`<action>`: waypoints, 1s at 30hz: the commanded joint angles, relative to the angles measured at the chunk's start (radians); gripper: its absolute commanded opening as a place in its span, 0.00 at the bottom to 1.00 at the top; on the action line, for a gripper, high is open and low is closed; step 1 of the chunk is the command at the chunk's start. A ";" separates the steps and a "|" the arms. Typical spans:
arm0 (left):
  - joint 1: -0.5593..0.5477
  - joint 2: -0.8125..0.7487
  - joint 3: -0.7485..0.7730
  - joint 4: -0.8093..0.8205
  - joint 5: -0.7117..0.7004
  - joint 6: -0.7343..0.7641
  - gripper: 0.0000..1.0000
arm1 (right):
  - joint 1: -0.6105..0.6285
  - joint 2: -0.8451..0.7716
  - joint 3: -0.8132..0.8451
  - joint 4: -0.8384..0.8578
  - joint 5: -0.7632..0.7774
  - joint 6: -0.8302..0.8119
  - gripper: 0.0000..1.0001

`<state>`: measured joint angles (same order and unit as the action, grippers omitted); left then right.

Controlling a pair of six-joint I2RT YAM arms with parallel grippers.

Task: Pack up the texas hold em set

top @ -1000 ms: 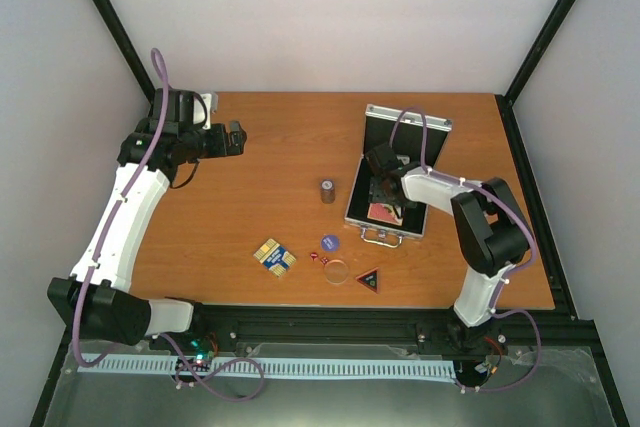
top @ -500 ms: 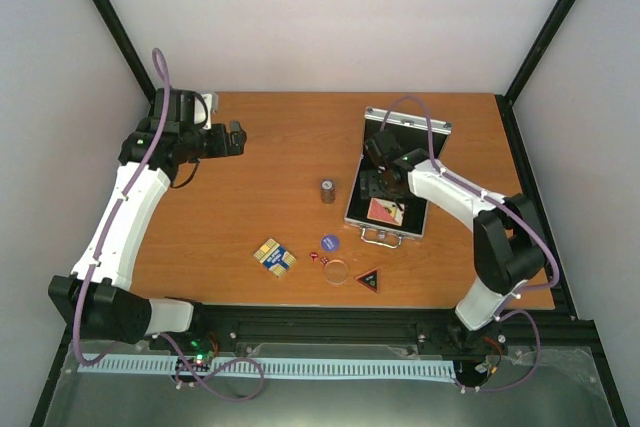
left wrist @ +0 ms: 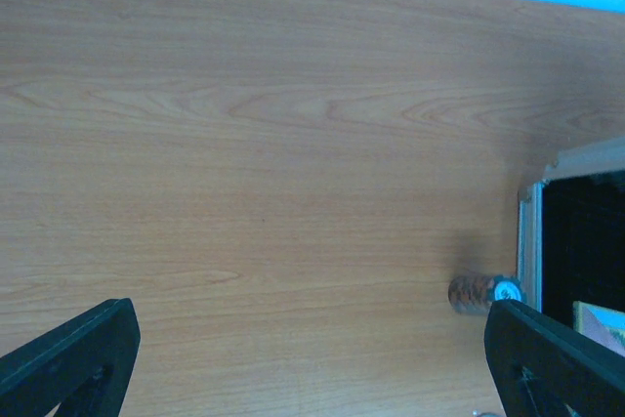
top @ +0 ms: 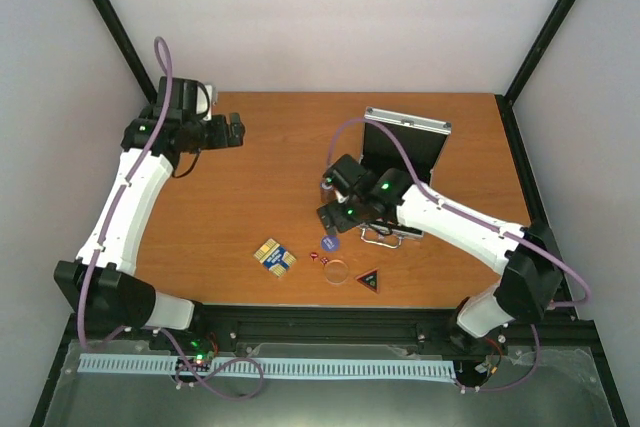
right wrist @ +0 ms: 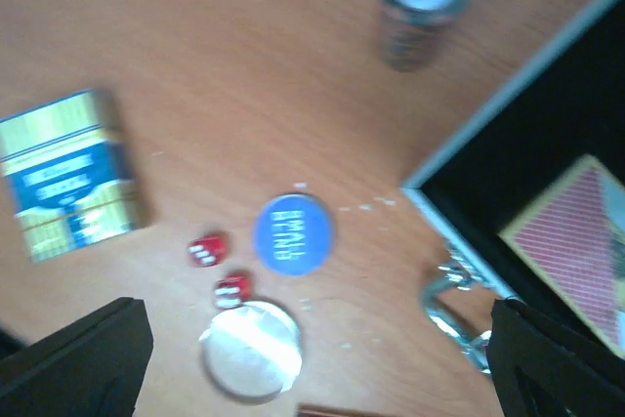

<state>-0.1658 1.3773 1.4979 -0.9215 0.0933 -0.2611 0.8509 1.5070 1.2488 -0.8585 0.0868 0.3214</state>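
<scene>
The right arm reaches from its base at the near right edge across the table [top: 262, 172]. Its forearm stretches left, low in front of the silver case [top: 405, 123]. The right gripper [top: 333, 217] points down over the loose pieces just left of the case. In the right wrist view its two fingers [right wrist: 83, 358] stand wide apart at the bottom corners, with nothing between them but bare wood and the small pieces below.

The case lies open on the right half of the table with its lid upright. The red card deck [right wrist: 576, 231] rests inside on the black lining [right wrist: 562, 114], and the handle [right wrist: 451, 302] juts out at the near edge. Outside the case, the dark cylinder [right wrist: 422, 2] stands upright just beyond its left rim. The blue chip [right wrist: 293, 233] lies flat near the handle, with the two red dice [right wrist: 207, 249] just beside it and the clear disc [right wrist: 251, 349] next to them. The blue-gold deck [right wrist: 68, 173] lies farther left, apart from the rest. The black triangle [top: 369, 280] sits near the front edge, just right of the disc.

The left arm rises from the near left corner and bends at the far left of the table, its left gripper [top: 237, 130] tilted down and aimed right. Its fingers [left wrist: 68, 358] are spread wide and hold nothing, well apart from every piece.
</scene>
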 commanded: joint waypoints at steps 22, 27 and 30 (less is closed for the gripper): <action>-0.005 -0.155 0.299 -0.059 -0.132 -0.124 1.00 | 0.334 0.634 0.527 -0.107 -0.144 -0.158 0.98; -0.005 -0.163 0.277 -0.054 -0.115 -0.117 1.00 | 0.335 0.697 0.559 -0.113 -0.089 -0.136 0.98; -0.005 -0.165 0.269 -0.051 -0.104 -0.113 1.00 | 0.334 0.723 0.573 -0.120 -0.060 -0.128 0.98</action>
<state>-0.1658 1.2236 1.7725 -0.9668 -0.0227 -0.3710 1.1790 2.1967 1.7863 -0.9520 -0.0216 0.1909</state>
